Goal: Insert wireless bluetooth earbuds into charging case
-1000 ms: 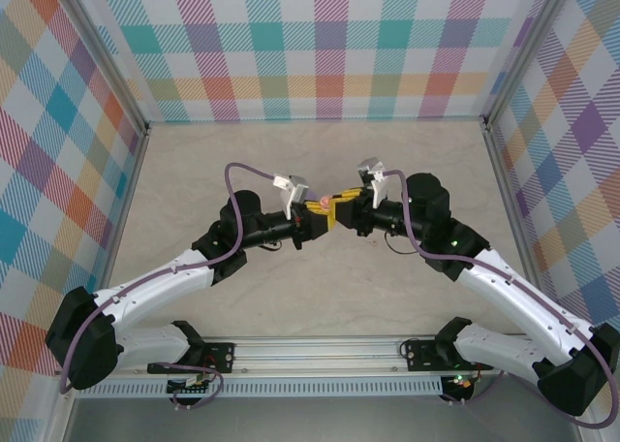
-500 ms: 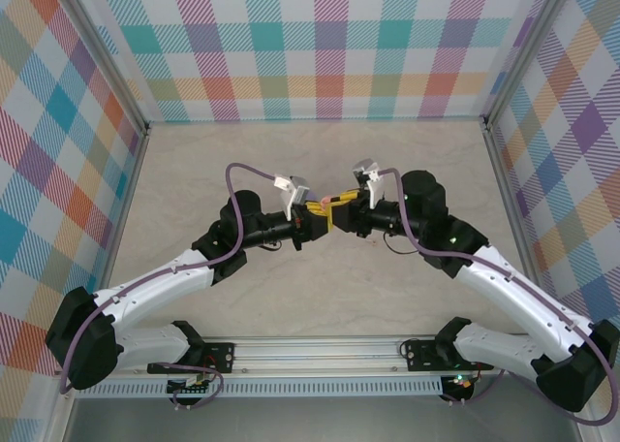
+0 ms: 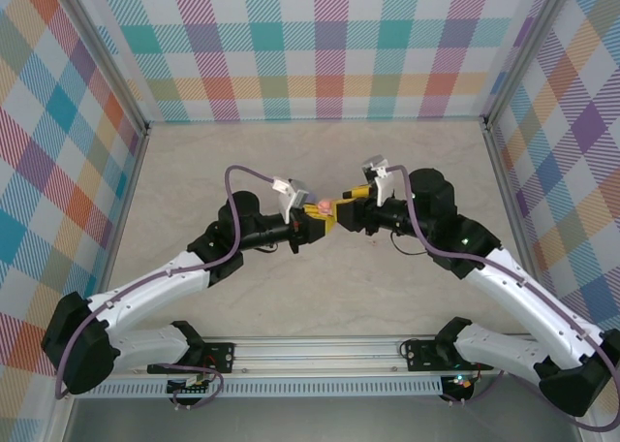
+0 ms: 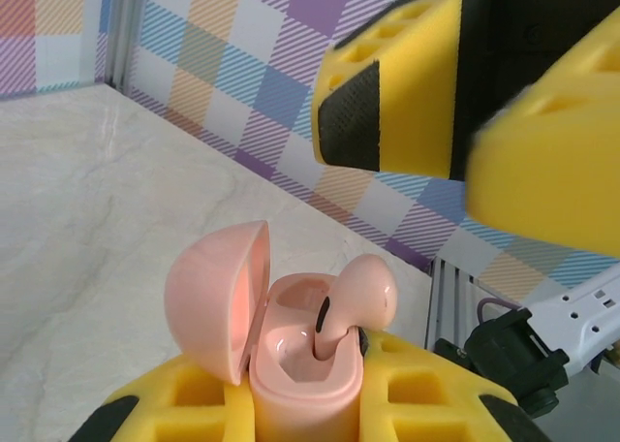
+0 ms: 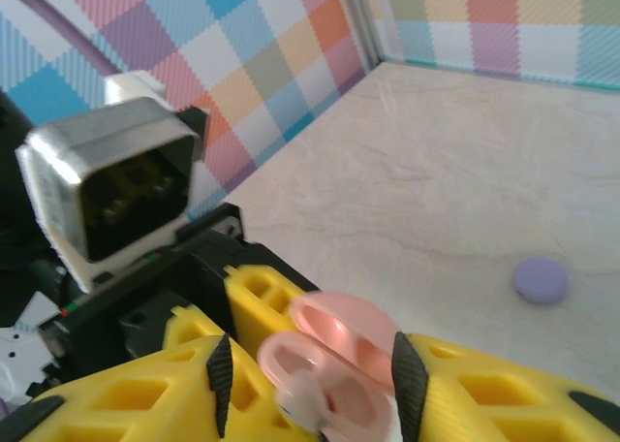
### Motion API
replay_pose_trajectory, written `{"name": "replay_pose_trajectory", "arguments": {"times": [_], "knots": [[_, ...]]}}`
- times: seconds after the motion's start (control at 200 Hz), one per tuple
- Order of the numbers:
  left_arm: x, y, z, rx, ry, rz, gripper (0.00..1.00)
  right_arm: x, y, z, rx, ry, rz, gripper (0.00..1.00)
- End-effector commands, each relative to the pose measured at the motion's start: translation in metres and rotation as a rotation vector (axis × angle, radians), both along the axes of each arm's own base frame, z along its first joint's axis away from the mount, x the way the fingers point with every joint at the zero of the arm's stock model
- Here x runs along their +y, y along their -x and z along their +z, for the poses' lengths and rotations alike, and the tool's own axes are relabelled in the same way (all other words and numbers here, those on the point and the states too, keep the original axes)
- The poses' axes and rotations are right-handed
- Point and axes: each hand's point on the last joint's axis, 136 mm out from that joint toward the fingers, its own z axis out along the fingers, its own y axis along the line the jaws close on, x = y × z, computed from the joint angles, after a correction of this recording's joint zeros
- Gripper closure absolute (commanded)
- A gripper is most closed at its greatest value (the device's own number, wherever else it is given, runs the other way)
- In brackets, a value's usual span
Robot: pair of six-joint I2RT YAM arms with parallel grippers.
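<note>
Top view: bright, even, diffuse light that reads as overhead. Shadows under the arms on the surface (image 3: 320, 297) are faint and soft-edged. Sharp across the frame, and the plaid walls (image 3: 320, 45) look saturated.

Left wrist view: charging case (image 4: 300, 364) and earbud (image 4: 363, 292) fairly sharp, the inside of the lid glowing warm pink. Fingers (image 4: 547, 171) of the right gripper (image 4: 417, 146) sit very near the lens, the right one smeared soft. Far walls are fairly sharp.

Right wrist view is softer overall. Near yellow foam and the pale shape at the bottom edge are blurred, and the purple disc (image 5: 540, 279) at far right is slightly soft.
</note>
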Motion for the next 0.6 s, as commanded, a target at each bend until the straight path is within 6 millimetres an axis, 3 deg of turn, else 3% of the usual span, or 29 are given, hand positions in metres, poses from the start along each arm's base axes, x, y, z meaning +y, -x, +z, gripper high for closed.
{"name": "replay_pose_trajectory", "arguments": {"times": [0.0, 0.18, 0.595], "knots": [[0.004, 0.008, 0.024, -0.082, 0.023, 0.004, 1.0, -0.013, 0.002, 0.0, 0.004, 0.061, -0.047, 0.57], [0.008, 0.011, 0.031, -0.109, 0.03, 0.005, 1.0, -0.011, 0.009, -0.012, 0.052, 0.091, -0.01, 0.74], [0.005, 0.014, 0.033, -0.112, 0.037, -0.021, 1.0, 0.001, 0.019, -0.007, 0.059, 0.054, 0.082, 0.8]]}}
